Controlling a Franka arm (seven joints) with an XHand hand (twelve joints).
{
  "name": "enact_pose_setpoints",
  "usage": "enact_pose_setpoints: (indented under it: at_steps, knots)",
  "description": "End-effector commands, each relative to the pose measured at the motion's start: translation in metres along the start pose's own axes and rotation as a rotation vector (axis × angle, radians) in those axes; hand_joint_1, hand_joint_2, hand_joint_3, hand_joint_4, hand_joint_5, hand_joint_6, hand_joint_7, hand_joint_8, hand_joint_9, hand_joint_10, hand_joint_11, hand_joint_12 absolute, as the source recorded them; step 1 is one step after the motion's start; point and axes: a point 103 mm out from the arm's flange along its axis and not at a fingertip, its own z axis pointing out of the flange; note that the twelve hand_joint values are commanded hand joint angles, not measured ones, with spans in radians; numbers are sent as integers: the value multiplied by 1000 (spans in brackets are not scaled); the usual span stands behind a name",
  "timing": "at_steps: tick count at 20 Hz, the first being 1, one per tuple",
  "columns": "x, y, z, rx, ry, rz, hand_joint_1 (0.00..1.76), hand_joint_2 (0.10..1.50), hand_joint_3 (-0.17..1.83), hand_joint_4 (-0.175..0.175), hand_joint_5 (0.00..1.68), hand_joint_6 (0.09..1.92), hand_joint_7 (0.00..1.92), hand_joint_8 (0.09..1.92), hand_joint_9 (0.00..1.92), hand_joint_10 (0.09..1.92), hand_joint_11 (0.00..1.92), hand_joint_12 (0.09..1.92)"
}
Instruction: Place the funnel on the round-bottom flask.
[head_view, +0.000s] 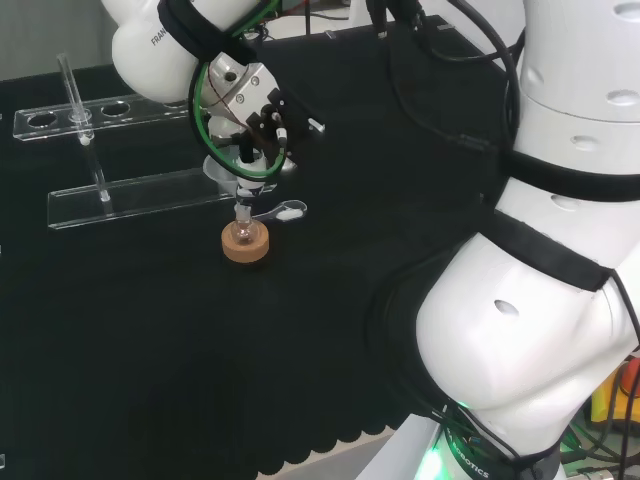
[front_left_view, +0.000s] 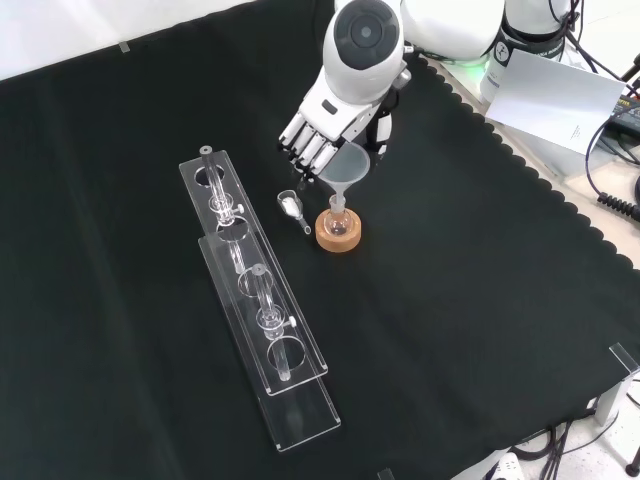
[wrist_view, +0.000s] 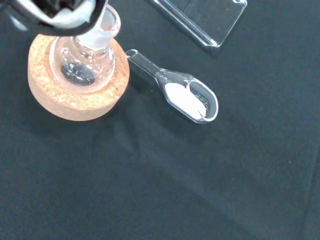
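Black cloth (front_left_view: 480, 330) covers most of the table, and its scalloped edge shows at the right of the front view. On the left side in this view, one long clear rack stands, with an upper plate above a base plate; the upper plate has round holes, and thin glass tubes (front_left_view: 222, 205) are in them. To the right of the rack lies a small clear scoop (front_left_view: 293, 209) with some white powder in its bowl. It rests flat on the cloth, just beside the cork ring (front_left_view: 338, 236) but apart from it; the wrist view shows a narrow gap between them.

The cork ring is a stand for the round-bottom flask (front_left_view: 338, 222), which sits upright in it with the neck pointing up. The funnel (front_left_view: 343, 166) is directly over the flask. Its wide mouth is up and its stem goes down into the flask neck; whether it already rests on the rim, one cannot tell.

The hand (front_left_view: 318, 125) comes from the top of the front view, under a big white link with a round grey cap. Its fingers (front_left_view: 305, 150) are bent around the upper part of the funnel and hold it. In the head view the hand (head_view: 245, 105) is above the cork ring (head_view: 245, 243), and the scoop (head_view: 285, 212) is to the right of the ring.
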Motion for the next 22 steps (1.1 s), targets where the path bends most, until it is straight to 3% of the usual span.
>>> enact_pose_setpoints:
  at_steps: [1, 22]
  knots:
    - [2, 1, 2, 2, 7, -1, 798, 668, 520, -53, 454, 293, 316, 771, 560, 648, 237, 1351]
    - [4, 3, 16, 4, 35, 0, 781, 666, 522, -60, 374, 266, 255, 764, 524, 657, 230, 1355]
